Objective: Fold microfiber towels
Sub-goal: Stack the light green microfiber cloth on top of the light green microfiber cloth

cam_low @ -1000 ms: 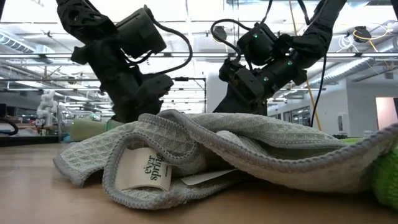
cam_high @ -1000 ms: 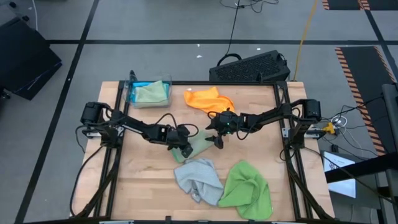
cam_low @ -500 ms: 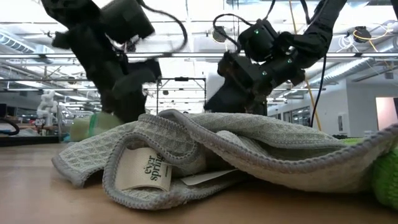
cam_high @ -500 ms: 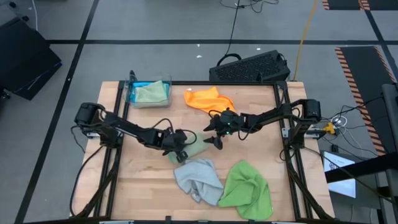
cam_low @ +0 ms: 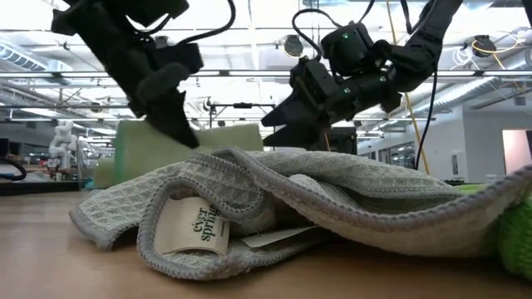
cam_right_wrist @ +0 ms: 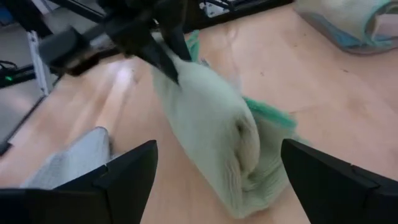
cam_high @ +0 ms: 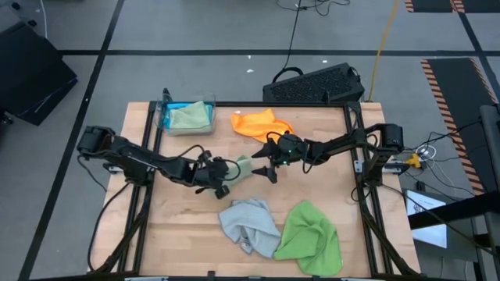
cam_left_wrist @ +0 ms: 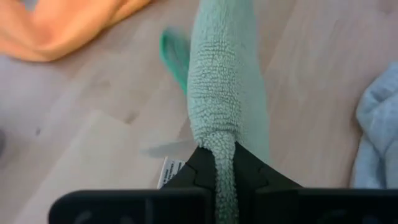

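Note:
A pale sage green microfiber towel [cam_high: 243, 166], folded into a thick bundle, is at the table's middle with my left gripper [cam_high: 224, 173] shut on one end of it. My right gripper [cam_high: 269, 170] is open. Its two fingers [cam_right_wrist: 130, 171] stand wide on either side of the bundle's other end [cam_right_wrist: 236, 149] and do not touch it. An orange towel [cam_high: 262, 125] lies behind them. A light grey towel [cam_high: 248, 225] and a bright green towel [cam_high: 308, 234] lie crumpled near the front edge. My left gripper pinches the near end of the folded sage towel [cam_left_wrist: 225, 155] between its two fingers, several layers bunched together. The fingers slant downward from the table's left, along the bundle. The held end is raised and the bundle stretches away from the fingers [cam_right_wrist: 165, 59]. I cannot tell whether its far end rests on the wood.
A clear bin [cam_high: 186, 115] at the far left corner holds a blue and a pale green towel. A black keyboard-like object [cam_high: 316, 84] lies beyond the far edge. Bare wood [cam_high: 176, 226] shows at the front left.
My left gripper has shut on the sage towel's end, then risen and drawn back toward the table's left edge, rolling as it went. The folded bundle's held end has come up off the table with it. My right gripper has stayed beside the bundle.

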Controlling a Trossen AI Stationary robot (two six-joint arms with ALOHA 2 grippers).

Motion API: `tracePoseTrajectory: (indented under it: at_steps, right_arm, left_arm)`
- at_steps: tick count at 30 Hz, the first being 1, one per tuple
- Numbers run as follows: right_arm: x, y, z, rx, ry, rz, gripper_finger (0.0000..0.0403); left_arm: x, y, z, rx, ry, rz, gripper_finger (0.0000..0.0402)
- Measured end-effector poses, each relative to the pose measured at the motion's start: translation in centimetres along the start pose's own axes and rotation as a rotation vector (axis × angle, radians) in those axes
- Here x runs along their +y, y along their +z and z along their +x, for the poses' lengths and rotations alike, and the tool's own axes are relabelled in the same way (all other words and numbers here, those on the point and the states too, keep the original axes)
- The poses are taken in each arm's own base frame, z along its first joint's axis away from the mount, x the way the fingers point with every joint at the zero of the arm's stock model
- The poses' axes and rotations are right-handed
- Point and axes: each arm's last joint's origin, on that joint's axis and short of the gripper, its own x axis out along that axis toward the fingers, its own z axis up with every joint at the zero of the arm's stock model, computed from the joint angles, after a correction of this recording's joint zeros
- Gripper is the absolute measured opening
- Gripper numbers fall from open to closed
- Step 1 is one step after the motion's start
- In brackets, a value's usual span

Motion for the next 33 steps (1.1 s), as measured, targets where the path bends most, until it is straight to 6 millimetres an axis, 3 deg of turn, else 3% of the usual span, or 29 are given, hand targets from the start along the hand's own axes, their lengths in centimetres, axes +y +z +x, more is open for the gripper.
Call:
tracePoseTrajectory:
  at_steps: [8, 12, 18, 24, 33]
  right_arm:
    - [-0.1, -0.1, 0.0, 0.006, -0.039, -0.096, 0.0334]
    - [-0.2, 0.0, 0.0, -0.002, -0.062, -0.136, 0.0334]
    - [-0.2, 0.1, 0.0, -0.014, -0.058, -0.167, 0.0334]
    - [-0.2, 0.0, 0.0, -0.004, -0.057, -0.185, 0.0334]
    - [-0.1, 0.0, 0.0, -0.005, -0.053, -0.186, 0.0334]
  left_arm:
    - [2.1, 1.2, -2.9, -0.062, 0.041, -0.002, 0.0015]
    - [4.3, 1.6, -4.6, -0.073, 0.087, 0.038, 0.0015]
    - [8.9, 1.8, -7.7, -0.065, 0.181, 0.125, 0.0015]
    - [13.2, 2.3, -10.9, -0.170, 0.204, 0.173, 0.0015]
    - [19.4, 3.8, -12.4, -0.131, 0.258, 0.201, 0.0015]
